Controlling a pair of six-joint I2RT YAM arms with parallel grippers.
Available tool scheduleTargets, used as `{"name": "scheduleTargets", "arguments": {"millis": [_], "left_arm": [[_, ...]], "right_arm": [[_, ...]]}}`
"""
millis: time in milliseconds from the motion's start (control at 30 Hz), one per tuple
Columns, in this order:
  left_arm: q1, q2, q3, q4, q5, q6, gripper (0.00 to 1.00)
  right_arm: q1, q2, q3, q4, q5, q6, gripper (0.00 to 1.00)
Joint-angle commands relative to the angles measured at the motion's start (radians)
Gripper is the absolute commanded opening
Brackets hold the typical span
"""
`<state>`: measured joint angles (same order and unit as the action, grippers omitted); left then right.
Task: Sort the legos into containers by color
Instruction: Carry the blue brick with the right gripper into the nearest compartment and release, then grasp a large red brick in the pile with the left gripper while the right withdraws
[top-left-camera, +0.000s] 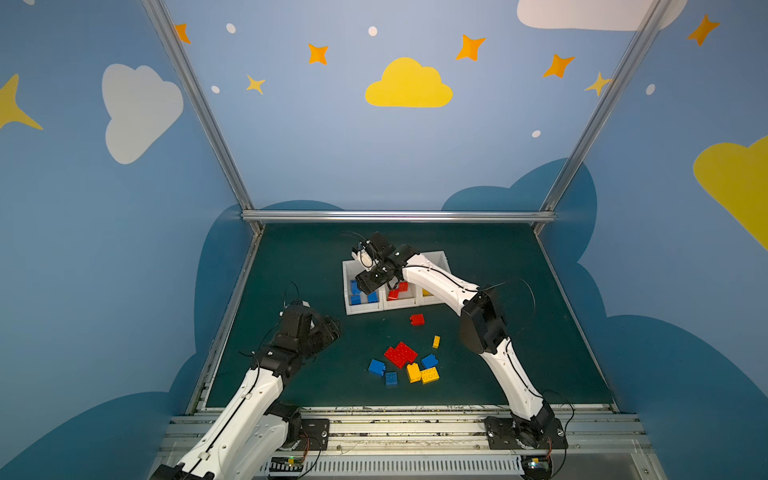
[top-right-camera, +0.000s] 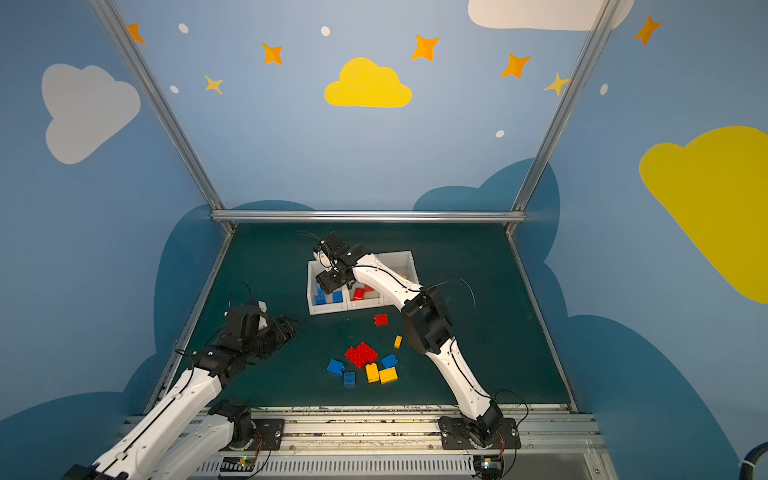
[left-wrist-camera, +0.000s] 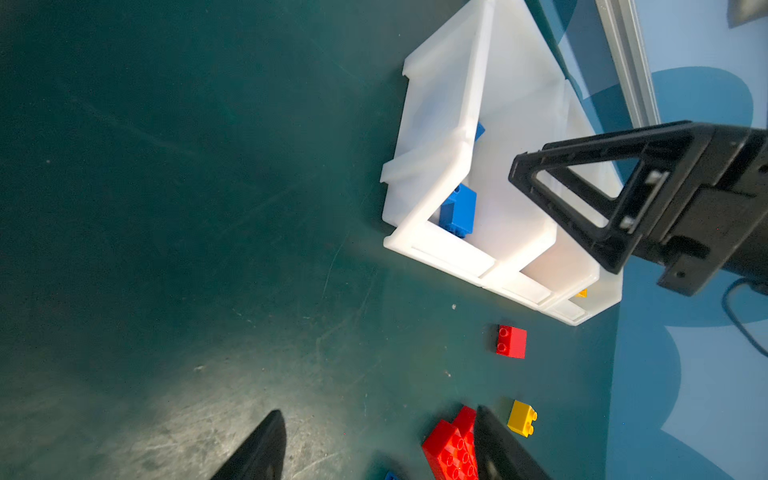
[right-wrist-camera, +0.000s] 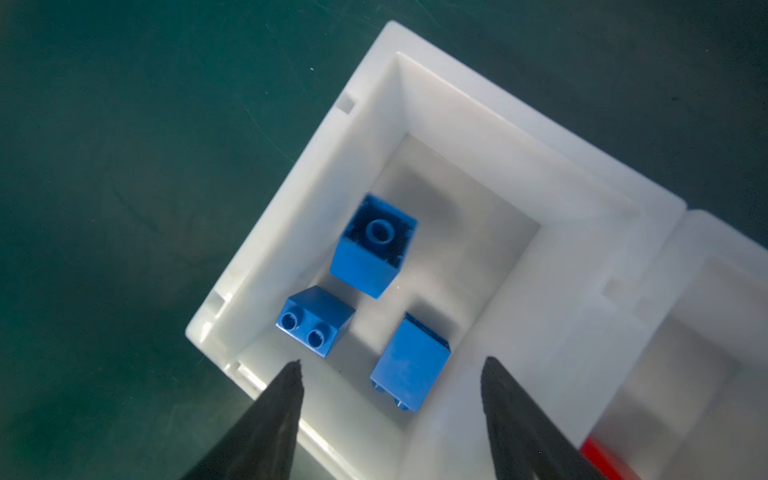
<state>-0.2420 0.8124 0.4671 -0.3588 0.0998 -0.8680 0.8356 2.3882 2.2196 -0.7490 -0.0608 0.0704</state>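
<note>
**A:** Where do we find the blue legos (right-wrist-camera: 374, 245)?

**B:** Three lie on the floor of the leftmost white container (right-wrist-camera: 307, 183), at centre frame in the right wrist view. The right claw (right-wrist-camera: 392, 361) hangs directly above them, jaws apart and holding nothing.

**A:** And the step in hand?

**B:** We judge it to be the retreat after a drop. We would rise straight up until both tips clear the rim, keeping off the wall shared with the neighbouring container (top-left-camera: 400, 306). Only then would we swing toward the unsorted pile (top-left-camera: 405, 365), at lower centre in both top views.

**A:** The other arm?

**B:** The left claw (left-wrist-camera: 376, 411) hovers over the tabletop (left-wrist-camera: 166, 208), jaws apart and empty, left of that pile. We would send one arm in at a time.
</note>
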Motion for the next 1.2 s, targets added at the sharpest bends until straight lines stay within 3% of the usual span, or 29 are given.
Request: {"name": "scheduleTargets", "arguments": {"millis": [0,400,700,900,1167], "left_arm": [[0.004,0.004,-0.002,-0.007,0.012,-0.001,0.72],[0.005,-0.003,-0.002,-0.013,0.016,0.006,0.72],[-0.002,0.019,0.026,-0.026,0.023,0.055,0.72],[-0.052,0.083,0.073,-0.03,0.028,0.104,0.72],[-0.217,0.229,0.159,-0.035,-0.052,0.169,0.72]], "right_arm": [[-0.006,-0.08,-0.006,0.045,0.002,0.008,0.7],[-0.005,-0.237,-0.122,0.061,-0.051,0.024,0.71],[-0.01,-0.402,-0.277,0.004,0.055,0.063,0.72],[-0.045,-0.564,-0.51,-0.027,0.126,0.169,0.72],[-0.168,-0.814,-0.904,0.047,0.154,0.346,0.72]]}}
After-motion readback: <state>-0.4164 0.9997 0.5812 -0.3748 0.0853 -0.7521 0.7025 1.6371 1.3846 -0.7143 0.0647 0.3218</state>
